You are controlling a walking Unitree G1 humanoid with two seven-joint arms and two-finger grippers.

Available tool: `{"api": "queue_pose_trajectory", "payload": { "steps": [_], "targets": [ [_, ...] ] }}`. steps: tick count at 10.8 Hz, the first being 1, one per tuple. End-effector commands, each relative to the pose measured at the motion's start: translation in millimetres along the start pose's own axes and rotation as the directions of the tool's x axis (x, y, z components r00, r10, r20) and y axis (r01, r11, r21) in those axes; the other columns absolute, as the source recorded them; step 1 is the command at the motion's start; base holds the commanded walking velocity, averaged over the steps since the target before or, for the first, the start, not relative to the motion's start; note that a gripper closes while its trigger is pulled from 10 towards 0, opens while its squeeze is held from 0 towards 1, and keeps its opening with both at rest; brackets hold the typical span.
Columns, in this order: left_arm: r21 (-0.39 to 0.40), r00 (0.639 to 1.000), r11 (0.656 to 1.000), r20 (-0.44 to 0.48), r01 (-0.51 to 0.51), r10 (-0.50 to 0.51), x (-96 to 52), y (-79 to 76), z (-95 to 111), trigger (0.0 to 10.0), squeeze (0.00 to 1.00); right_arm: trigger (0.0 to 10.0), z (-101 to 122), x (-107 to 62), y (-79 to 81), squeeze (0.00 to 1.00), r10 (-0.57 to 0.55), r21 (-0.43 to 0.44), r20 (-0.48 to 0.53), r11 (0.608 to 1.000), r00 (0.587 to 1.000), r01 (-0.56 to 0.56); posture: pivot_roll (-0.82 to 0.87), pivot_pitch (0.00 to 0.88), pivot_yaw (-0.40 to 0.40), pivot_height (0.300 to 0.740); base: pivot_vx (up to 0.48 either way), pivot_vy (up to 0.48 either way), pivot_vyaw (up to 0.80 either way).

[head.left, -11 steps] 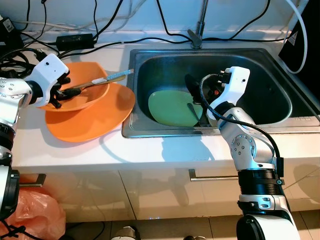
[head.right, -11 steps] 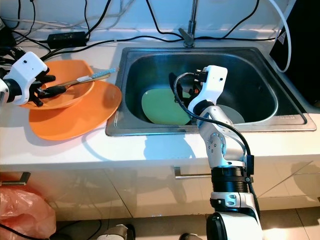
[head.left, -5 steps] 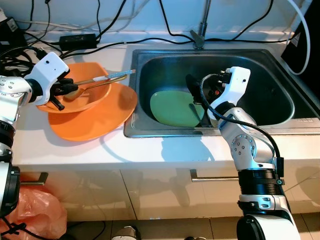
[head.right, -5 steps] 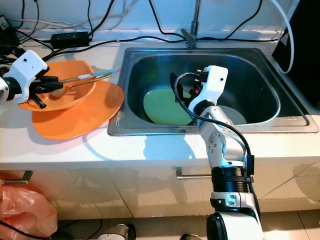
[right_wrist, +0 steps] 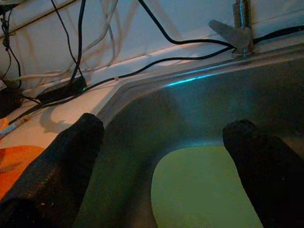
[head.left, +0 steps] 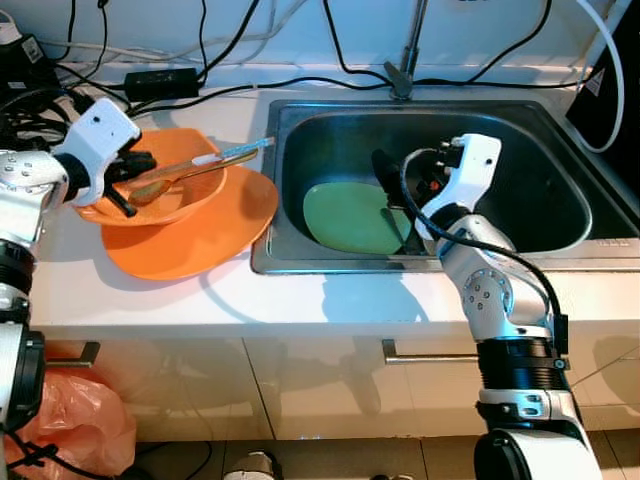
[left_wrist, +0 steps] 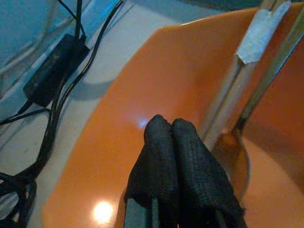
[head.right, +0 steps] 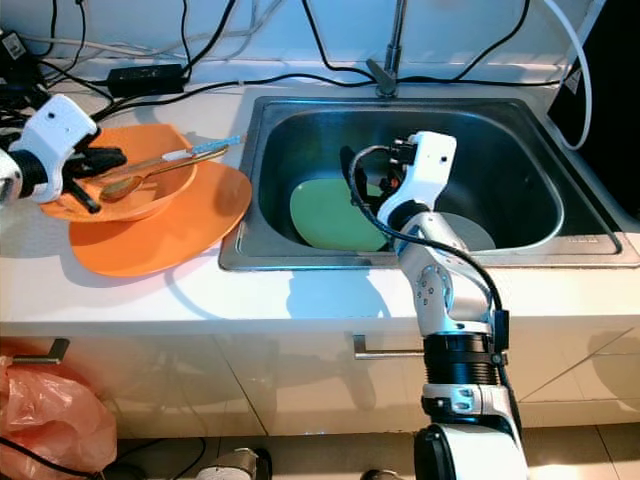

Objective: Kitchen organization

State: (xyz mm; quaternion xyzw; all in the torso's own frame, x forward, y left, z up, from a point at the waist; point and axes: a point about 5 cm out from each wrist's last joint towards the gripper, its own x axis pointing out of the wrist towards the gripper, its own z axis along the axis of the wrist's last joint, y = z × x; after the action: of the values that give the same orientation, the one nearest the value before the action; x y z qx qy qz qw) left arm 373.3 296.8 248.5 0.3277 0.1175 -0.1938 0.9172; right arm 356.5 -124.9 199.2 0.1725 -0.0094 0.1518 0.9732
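Your right gripper, fingers spread wide, hangs just above the green plate; left gripper pressed together.

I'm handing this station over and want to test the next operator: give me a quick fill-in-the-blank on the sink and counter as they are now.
1. The green plate lies inside the ______.
2. The orange bowl sits on top of the orange ______.
3. The spoon rests with its scoop inside the orange ______.
4. The right gripper, over the green plate, has its fingers ______.

Missing words: sink; plate; bowl; open
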Motion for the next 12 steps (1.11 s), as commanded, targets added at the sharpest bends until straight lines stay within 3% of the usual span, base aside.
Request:
{"api": "queue_pose_trajectory", "payload": {
  "steps": [1, 12],
  "targets": [
    [-0.005, 1.0, 1.0, 0.012, 0.003, -0.003, -0.5, 0.0, 0.1, 0.0, 0.0, 10.0, -2.6, -0.2, -2.8, 0.0, -0.017, -0.002, -0.016, 1.0, 1.0, 0.017, 0.14, 0.075, 0.034, 0.74, 0.0, 0.0, 0.0],
    [0.001, 1.0, 1.0, 0.011, 0.011, -0.011, -0.6, -0.7, -0.4, 0.0, 0.0, 10.0, -2.6, 0.0, -2.8, 0.0, -0.017, -0.002, -0.017, 1.0, 1.0, 0.017, 0.14, 0.075, 0.034, 0.74, 0.0, 0.0, 0.0]
  ]
}}
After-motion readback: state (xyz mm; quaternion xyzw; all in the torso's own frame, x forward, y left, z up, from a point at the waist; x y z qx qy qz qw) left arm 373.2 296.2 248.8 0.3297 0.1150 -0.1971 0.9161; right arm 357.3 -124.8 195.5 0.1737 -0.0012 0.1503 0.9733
